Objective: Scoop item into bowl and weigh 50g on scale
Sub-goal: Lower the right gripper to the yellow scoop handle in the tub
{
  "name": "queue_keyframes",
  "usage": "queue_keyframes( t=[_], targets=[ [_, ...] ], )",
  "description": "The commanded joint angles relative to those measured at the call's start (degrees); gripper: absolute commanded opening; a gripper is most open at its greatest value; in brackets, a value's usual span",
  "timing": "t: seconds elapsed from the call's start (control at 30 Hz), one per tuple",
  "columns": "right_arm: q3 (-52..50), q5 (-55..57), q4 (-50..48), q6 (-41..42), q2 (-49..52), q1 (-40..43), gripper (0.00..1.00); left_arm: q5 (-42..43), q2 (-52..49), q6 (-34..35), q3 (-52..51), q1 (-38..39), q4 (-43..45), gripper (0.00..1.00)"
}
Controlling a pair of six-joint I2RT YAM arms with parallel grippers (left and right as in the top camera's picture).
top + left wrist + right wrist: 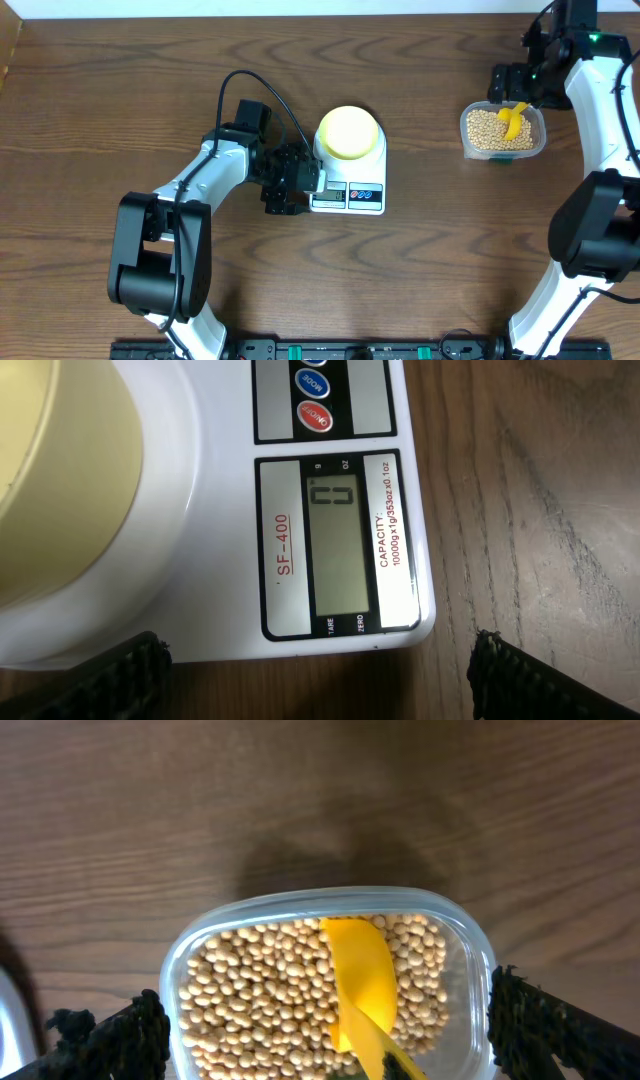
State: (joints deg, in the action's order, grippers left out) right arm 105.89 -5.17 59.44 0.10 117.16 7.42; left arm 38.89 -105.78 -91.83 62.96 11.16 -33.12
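Note:
The white scale stands mid-table with the pale yellow-green bowl on its platform. In the left wrist view the scale's display reads 0 and the bowl fills the upper left. My left gripper is open at the scale's left front corner, holding nothing. The tan beans fill a clear tub at the right. A yellow scoop lies on the beans. My right gripper hangs wide open over the tub, its fingers clear of the scoop.
Dark wood table all around. The left arm's cable loops over its wrist. The scale's coloured buttons sit beside the display. The right arm's white links run along the table's right edge.

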Motion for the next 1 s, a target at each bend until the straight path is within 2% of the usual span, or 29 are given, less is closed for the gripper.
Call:
queue_keyframes(
  t=[0.0, 0.13, 0.27, 0.4, 0.47, 0.5, 0.53, 0.63, 0.73, 0.83, 0.9, 0.97],
  targets=[
    [2.1, -9.8, 0.4, -1.0, -0.9, 2.7, 0.99, 1.0, -1.2, -0.9, -0.5, 0.1, -0.2, 0.98],
    [7.0, -9.2, 5.7, -1.6, -0.9, 5.0, 0.99, 1.0, -1.2, -0.9, -0.5, 0.1, -0.2, 0.98],
    [6.6, -10.5, 6.5, -3.2, -0.3, 6.2, 0.99, 1.0, -1.2, -0.9, -0.5, 0.1, -0.2, 0.98],
    [6.0, -13.0, 7.3, -6.7, 1.0, 6.1, 0.91, 1.0, -1.2, -0.9, -0.5, 0.1, -0.2, 0.97],
    [5.6, -13.2, 5.9, -6.9, 1.9, 5.9, 0.69, 1.0, -1.2, -0.9, -0.5, 0.1, -0.2, 0.98],
    [5.3, -13.1, 4.5, -6.9, 2.0, 5.9, 0.31, 1.0, -1.2, -0.9, -0.5, 0.1, -0.2, 0.98],
    [5.1, -13.0, 4.0, -7.1, 2.0, 5.9, 0.24, 1.0, -1.2, -0.9, -0.5, 0.1, -0.2, 0.98],
    [4.9, -12.8, 3.5, -7.1, 2.0, 5.9, 0.23, 1.0, -1.2, -0.9, -0.5, 0.1, -0.2, 0.98],
    [4.9, -12.8, 5.5, -7.0, 2.0, 5.9, 0.12, 1.0, -1.2, -0.9, -0.5, 0.1, -0.2, 0.98],
    [4.9, -13.6, 8.8, -7.0, 2.0, 5.2, 0.09, 1.0, -1.2, -0.9, -0.5, 0.1, -0.2, 0.98],
    [4.9, -13.6, 9.3, -7.0, 2.0, 4.4, 0.1, 1.0, -1.2, -0.9, -0.5, 0.1, -0.2, 0.98],
    [4.9, -12.6, 8.9, -7.1, 2.0, 3.7, 0.17, 1.0, -1.2, -0.9, -0.5, 0.1, -0.2, 0.98]
  ],
)
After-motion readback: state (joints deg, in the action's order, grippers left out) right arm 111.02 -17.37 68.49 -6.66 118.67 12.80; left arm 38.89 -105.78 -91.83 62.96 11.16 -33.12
